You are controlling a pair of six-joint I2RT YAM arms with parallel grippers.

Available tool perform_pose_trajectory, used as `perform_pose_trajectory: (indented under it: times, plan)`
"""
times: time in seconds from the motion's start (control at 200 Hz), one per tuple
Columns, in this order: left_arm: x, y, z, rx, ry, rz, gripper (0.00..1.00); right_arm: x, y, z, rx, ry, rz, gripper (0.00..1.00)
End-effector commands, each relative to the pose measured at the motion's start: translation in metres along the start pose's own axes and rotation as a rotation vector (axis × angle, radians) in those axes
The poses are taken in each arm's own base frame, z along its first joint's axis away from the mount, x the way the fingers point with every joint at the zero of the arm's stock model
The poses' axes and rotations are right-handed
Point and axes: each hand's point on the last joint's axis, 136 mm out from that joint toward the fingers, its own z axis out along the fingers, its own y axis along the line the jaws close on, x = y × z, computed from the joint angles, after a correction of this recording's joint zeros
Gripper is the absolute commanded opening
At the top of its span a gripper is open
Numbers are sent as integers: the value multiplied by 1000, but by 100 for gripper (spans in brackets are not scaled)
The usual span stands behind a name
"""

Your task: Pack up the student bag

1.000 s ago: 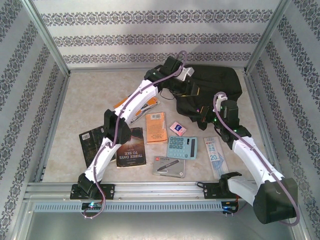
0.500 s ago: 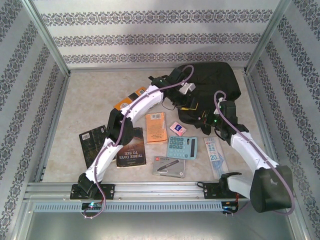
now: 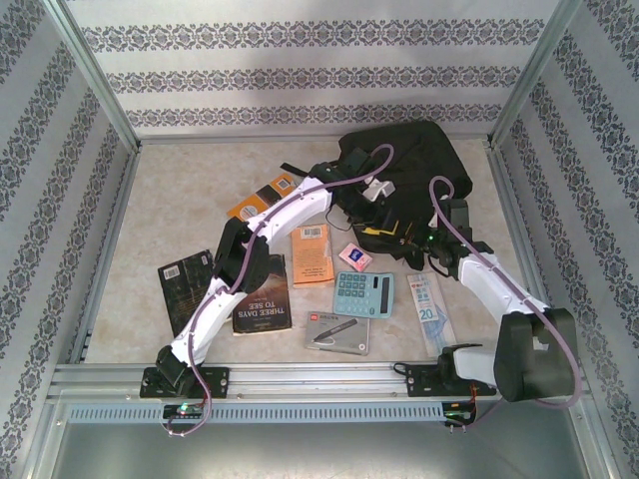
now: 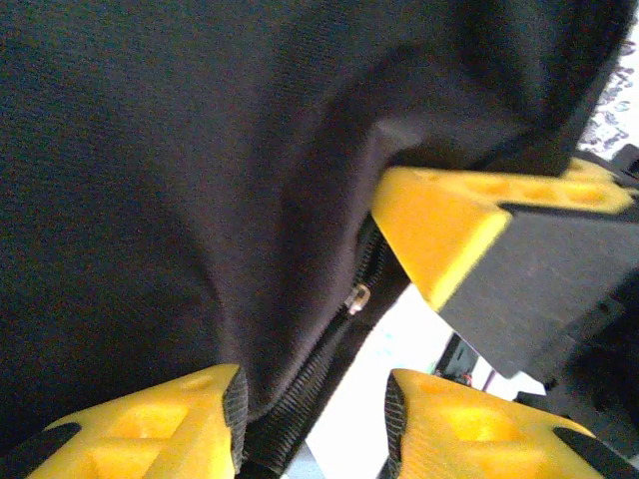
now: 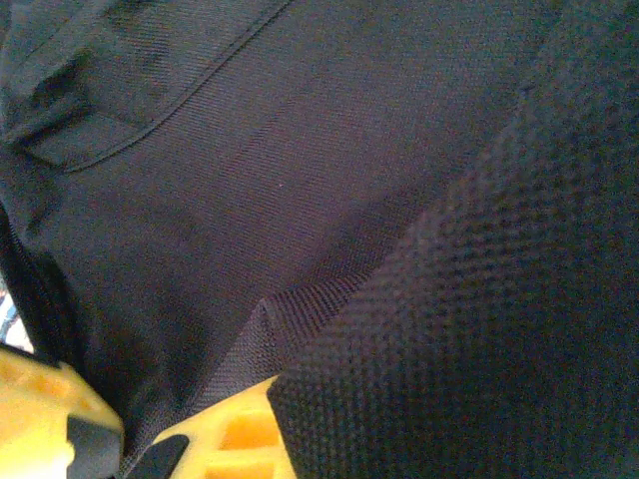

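Enclosure: patterned wallpaper walls [image 3: 300, 75] on three sides; aluminium frame posts [image 3: 95, 80] at the corners; pale marbled bench [image 3: 180, 190] inside
Student bag [image 3: 429, 150]: black fabric, slumped at the far right corner of the bench; its near edge meets both end effectors
Left arm [image 3: 290, 205]: runs from the near left base diagonally across the bench to the bag's near left edge
Left end effector [image 4: 315, 429]: released; yellow fingers [image 4: 150, 424] stand apart; the bag's zipper band [image 4: 339, 319] lies in the gap against one finger; pale bench shows between the band and the other finger
Right arm [image 3: 499, 289]: bends from the near right base up to the bag's near edge
Right end effector [image 5: 130, 444]: clenched on a fold of bag fabric, as far as the right wrist view shows; black cloth wedged between the two yellow fingers; coarse mesh fabric lies over one finger; in the left wrist view it sits just beside the left end effector, cloth tented over its finger
Orange book [image 3: 312, 254]: flat at bench centre, just below the left arm
Black book [image 3: 262, 294]: titled THREE DAYS TO SEE; left of centre, partly under the left arm
Second black book [image 3: 183, 289]: just left of the first
Orange-edged item [image 3: 262, 197]: partly under the left arm; kind not clear
Pink packet [image 3: 354, 256]: between orange book and bag
Teal calculator [image 3: 363, 293]: near the pink packet, toward the arm bases
Grey pen box [image 3: 337, 331]: just nearer than the calculator
Ruler pack [image 3: 427, 309]: right of the calculator, beside the right arm
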Motion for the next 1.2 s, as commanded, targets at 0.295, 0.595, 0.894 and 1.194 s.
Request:
perform_pose_trajectory:
  times: [0.295,0.595,0.894,1.194]
  plan:
    - [22,-24,7,80,90,-15,43,-40,27,-4,-131,-86,85,0]
    - [23,7,2,-109,70,-1,46,-40,29,-4,-138,-78,87,0]
    - [17,25,3,-202,48,25,49,-39,32,-4,-157,-72,86,0]
    - [9,51,-10,-324,10,41,51,-37,35,-3,-178,-59,83,0]
